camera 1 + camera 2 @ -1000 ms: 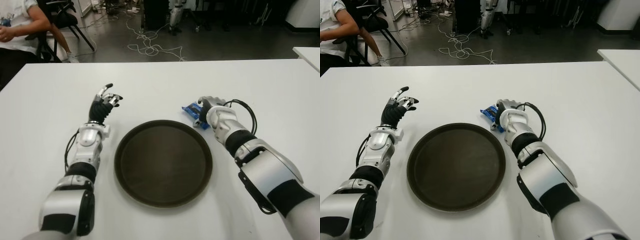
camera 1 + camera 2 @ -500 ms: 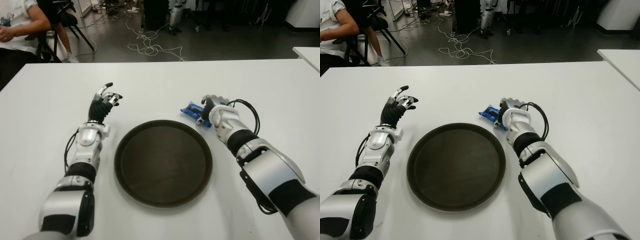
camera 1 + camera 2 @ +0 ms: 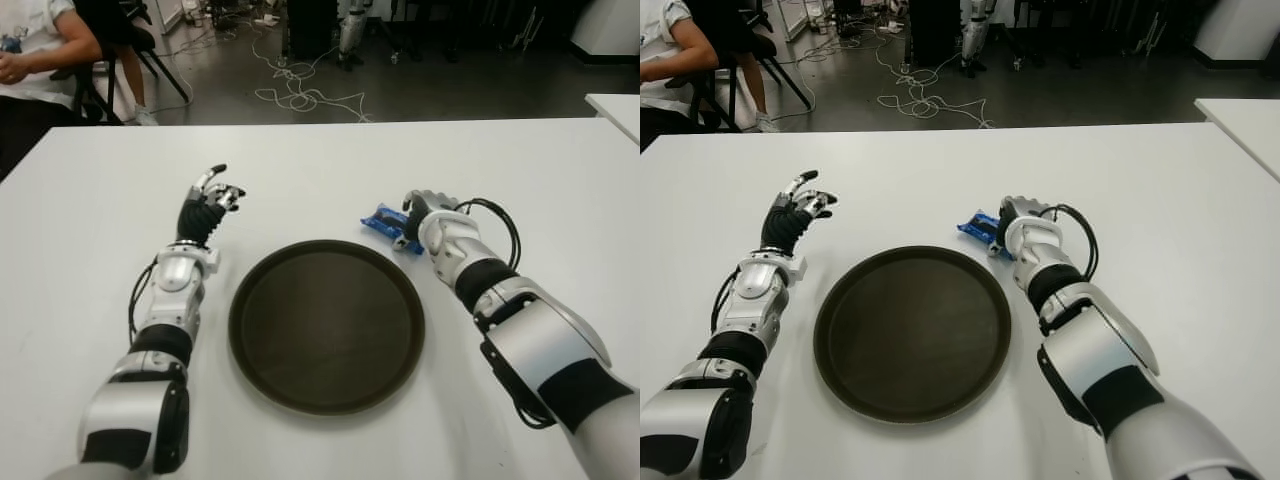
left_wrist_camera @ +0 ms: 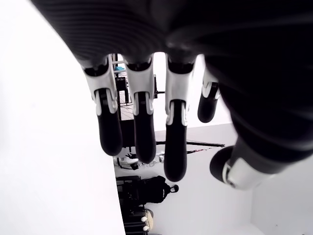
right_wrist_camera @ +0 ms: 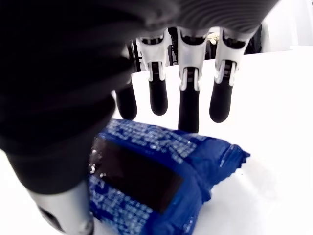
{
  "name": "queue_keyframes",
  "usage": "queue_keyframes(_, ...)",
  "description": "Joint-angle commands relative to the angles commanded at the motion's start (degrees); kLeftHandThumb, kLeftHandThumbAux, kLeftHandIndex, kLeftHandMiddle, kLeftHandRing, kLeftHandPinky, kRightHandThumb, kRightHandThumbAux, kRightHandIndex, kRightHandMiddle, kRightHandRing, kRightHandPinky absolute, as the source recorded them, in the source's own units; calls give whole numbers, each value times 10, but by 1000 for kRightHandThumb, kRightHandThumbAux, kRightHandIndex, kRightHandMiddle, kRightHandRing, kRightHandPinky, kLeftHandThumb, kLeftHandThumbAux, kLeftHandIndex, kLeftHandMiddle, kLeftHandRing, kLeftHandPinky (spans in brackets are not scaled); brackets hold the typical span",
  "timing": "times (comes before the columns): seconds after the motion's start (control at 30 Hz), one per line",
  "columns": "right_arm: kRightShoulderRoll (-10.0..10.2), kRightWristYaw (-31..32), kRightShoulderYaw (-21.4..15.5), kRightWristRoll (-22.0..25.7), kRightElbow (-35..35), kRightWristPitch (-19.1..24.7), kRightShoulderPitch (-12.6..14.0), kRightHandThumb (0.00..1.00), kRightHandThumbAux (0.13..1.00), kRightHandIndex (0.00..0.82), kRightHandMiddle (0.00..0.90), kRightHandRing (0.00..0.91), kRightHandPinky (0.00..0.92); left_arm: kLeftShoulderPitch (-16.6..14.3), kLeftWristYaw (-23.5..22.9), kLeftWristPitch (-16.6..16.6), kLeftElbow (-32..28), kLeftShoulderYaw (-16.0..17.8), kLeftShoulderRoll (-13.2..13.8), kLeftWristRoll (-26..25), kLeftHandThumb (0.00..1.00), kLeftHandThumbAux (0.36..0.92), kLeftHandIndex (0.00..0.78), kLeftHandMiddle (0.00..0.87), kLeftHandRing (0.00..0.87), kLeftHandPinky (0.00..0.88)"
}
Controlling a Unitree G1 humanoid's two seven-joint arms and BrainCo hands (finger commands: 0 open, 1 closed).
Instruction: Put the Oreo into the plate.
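The Oreo (image 3: pixel 383 218) is a small blue packet lying flat on the white table (image 3: pixel 300 160), just beyond the upper right rim of the round dark plate (image 3: pixel 326 325). My right hand (image 3: pixel 418 212) sits at the packet's right end. In the right wrist view its fingers (image 5: pixel 188 105) hang spread over the Oreo packet (image 5: pixel 146 181), with the thumb beside it, not closed on it. My left hand (image 3: pixel 210 200) is held up left of the plate, fingers relaxed and holding nothing. The plate holds nothing.
A person sits on a chair (image 3: pixel 35 50) beyond the table's far left corner. Cables (image 3: pixel 300 95) lie on the dark floor behind the table. Another white table's corner (image 3: pixel 615 105) shows at the far right.
The right hand has shifted slightly to the right, and the Oreo packet has barely moved. The left hand has not moved.
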Motion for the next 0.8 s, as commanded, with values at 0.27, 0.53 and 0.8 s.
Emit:
queue_keyframes(0.27, -5, -14, 12, -10, 4, -12, 9, 41, 881, 439, 541, 556, 567, 2, 4, -2, -2, -3, 2, 4, 937, 629, 171, 463, 308, 335)
queue_keyframes(0.53, -9, -5, 15, -6, 8, -22, 12, 3, 895, 412, 547, 572, 565, 5, 6, -2, -5, -4, 3, 5, 935, 629, 163, 463, 305, 337)
queue_keyframes(0.8, -12, 6, 10, 3, 7, -34, 14, 0, 830, 248, 283, 299, 271, 7, 3, -2, -10, -5, 1, 3, 937, 628, 163, 463, 301, 340)
